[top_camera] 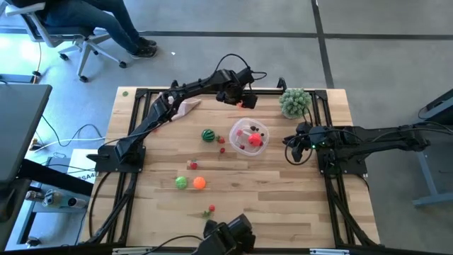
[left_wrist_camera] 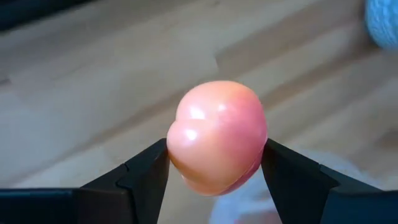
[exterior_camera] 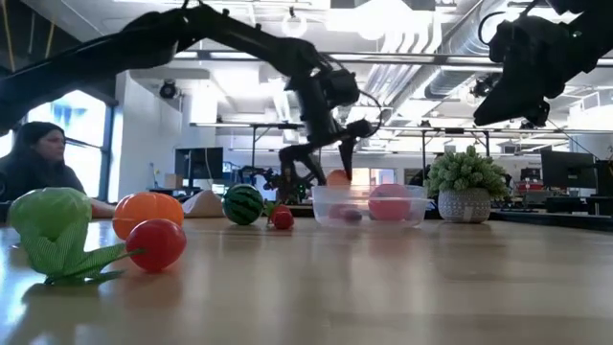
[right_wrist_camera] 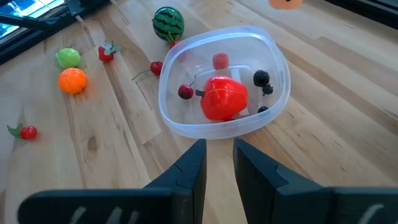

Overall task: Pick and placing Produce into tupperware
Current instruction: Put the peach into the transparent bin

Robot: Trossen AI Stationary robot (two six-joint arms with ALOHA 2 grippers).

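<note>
My left gripper (top_camera: 244, 101) is at the table's far middle, shut on a pink-orange toy fruit (left_wrist_camera: 217, 137), just beyond the tupperware (top_camera: 237, 127). The clear tub holds a red piece (right_wrist_camera: 222, 98) and small dark berries. A striped green ball (top_camera: 208, 134) lies left of the tub. A green ball (top_camera: 182, 182) and an orange ball (top_camera: 199, 183) rest nearer the front, with small red pieces (top_camera: 192, 165) around. My right gripper (right_wrist_camera: 219, 155) waits right of the tub, slightly open, with nothing between its fingers. My left gripper pinches the pink-orange fruit by two opposite sides (left_wrist_camera: 258, 146) between its two fingers (left_wrist_camera: 146, 177). The fingers come from above, slanting steeply down. The fruit (exterior_camera: 338, 177) hangs between the fingertips, clear of the table.
A bushy pale-green plant in a pot (top_camera: 295, 103) stands at the far right. A beige cloth (top_camera: 187, 108) lies under the left arm. A tiny red piece (top_camera: 211, 210) sits near the front edge. A seated person (top_camera: 106, 21) is beyond the table's far left.
</note>
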